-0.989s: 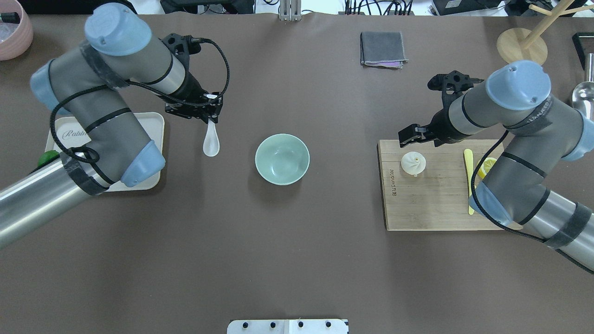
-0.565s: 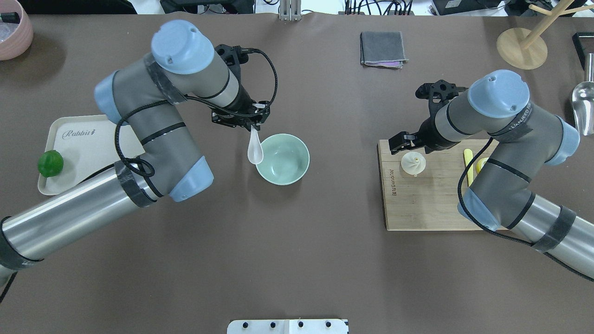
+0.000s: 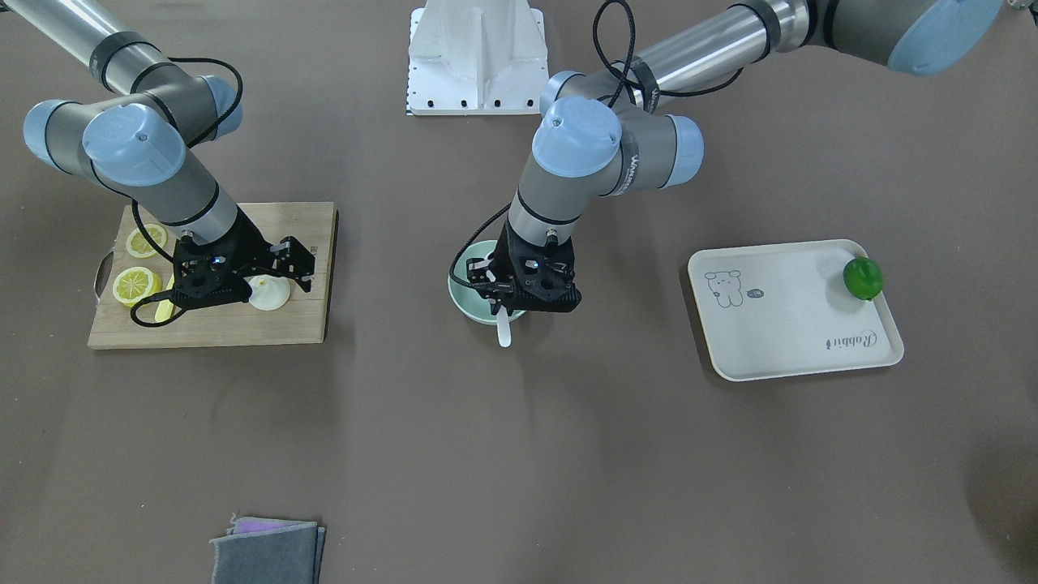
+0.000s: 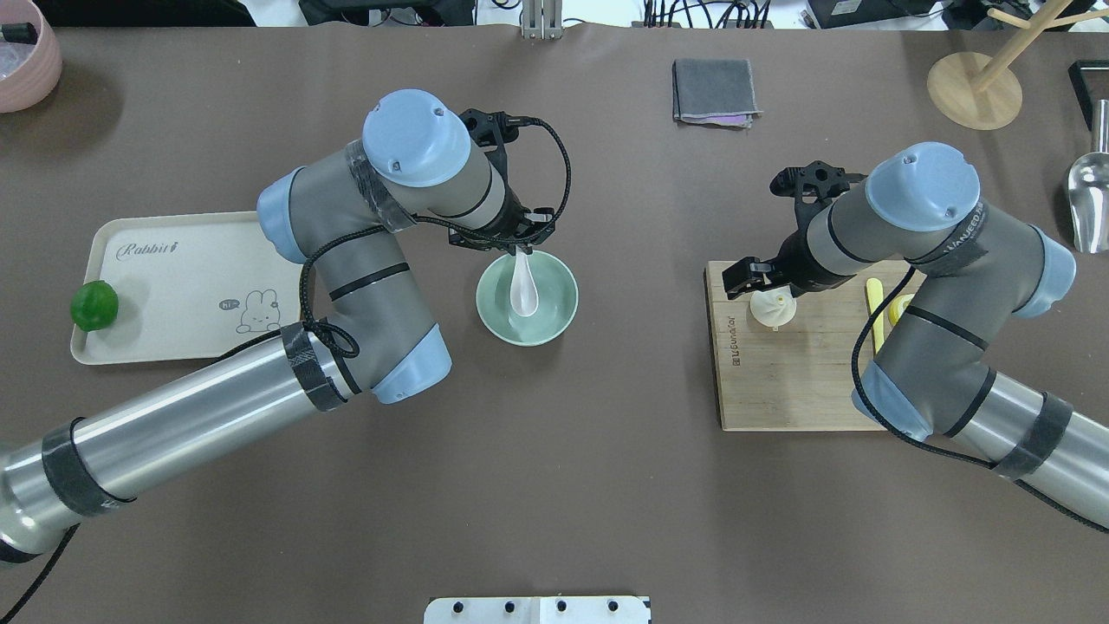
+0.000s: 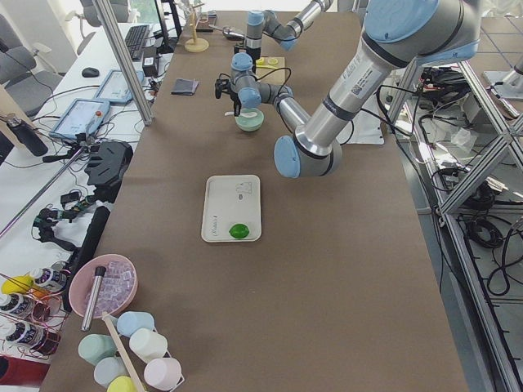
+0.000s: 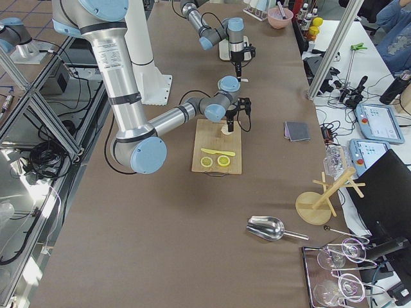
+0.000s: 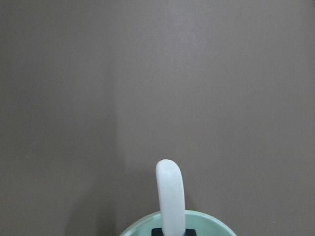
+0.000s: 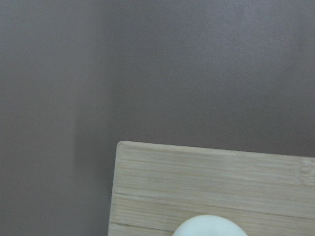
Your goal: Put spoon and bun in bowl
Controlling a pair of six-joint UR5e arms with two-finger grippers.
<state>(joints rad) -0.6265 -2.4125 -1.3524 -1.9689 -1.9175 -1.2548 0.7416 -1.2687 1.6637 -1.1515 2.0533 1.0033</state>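
Main danger at the left gripper (image 4: 520, 250): closed on the handle end of the spoon (image 4: 523, 295), scoop hanging down over the middle of the bowl (image 4: 485, 305), not yet resting inside. If released from too high, possible bounce of the hard spoon off the smooth wall and out onto the table (image 4: 554, 485), or a knock pushing the bowl aside; safer to lower first, then to let go. Hard to judge the exact height above the bowl floor from these views. Second danger at the right gripper (image 4: 767, 288): open, holding nothing, hovering just above the bun (image 4: 774, 308) on the cutting board (image 4: 780, 390). Soft, round bun, so likely to be squashed by a strong squeeze, or to roll away toward the board edge if touched by one finger before the other. Bun directly below the open jaws, a little toward the robot's side, well apart from the bowl. Lemon slices (image 3: 136, 285) far enough from the fingers to be no trouble.
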